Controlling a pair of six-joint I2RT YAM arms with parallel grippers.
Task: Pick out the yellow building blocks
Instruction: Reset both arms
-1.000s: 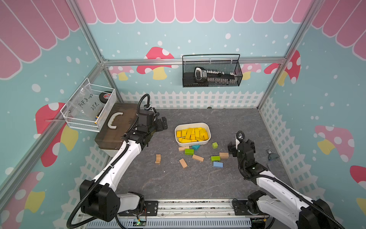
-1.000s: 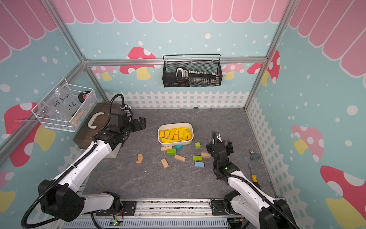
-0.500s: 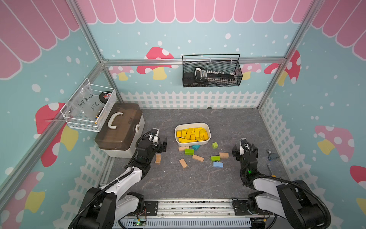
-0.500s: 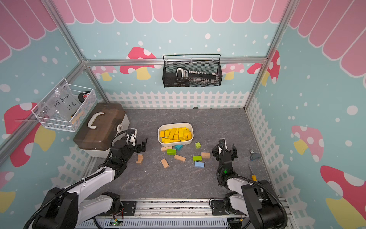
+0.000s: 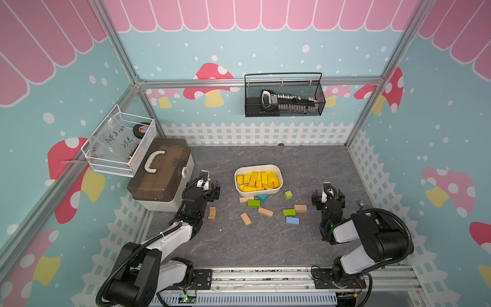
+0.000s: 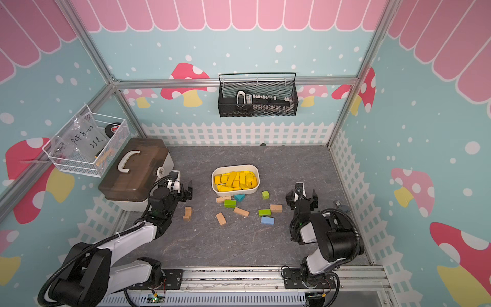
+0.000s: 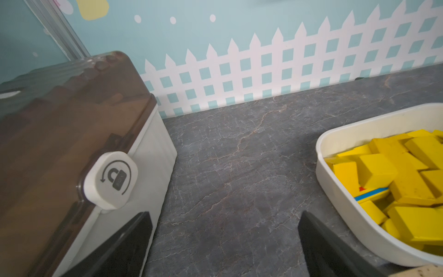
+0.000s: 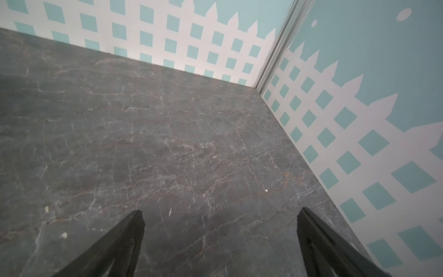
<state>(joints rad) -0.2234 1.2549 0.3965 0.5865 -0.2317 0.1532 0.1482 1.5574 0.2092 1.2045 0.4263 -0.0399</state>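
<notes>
As I looked over the worktop (image 5: 265,244) from its left side, the lidded box (image 5: 159,172) stood just beside the left end effector (image 5: 211,186), on its outer side. That end effector was held raised with its jaws spread wide and nothing between them; the left wrist view showed only bare stone there (image 7: 224,215).

The yellow building blocks (image 5: 259,180) lay heaped in the white tub (image 5: 257,166), just off its inner finger and slightly ahead, and one showed a striped face (image 7: 371,194). The tub's long axis ran across, from one end effector towards the other. In front of it lay the loose blocks (image 5: 265,211), tan, green and blue; I could find no yellow among them, so I judged the sorting finished or nearly so.

The right end effector (image 5: 328,198) also stood fully open and empty, over bare worktop (image 8: 220,213). From it the tub lay off to the inner side and ahead, past a green cube (image 5: 288,194), outside its wrist view. I judged the left arm the nearer to the tub.
</notes>
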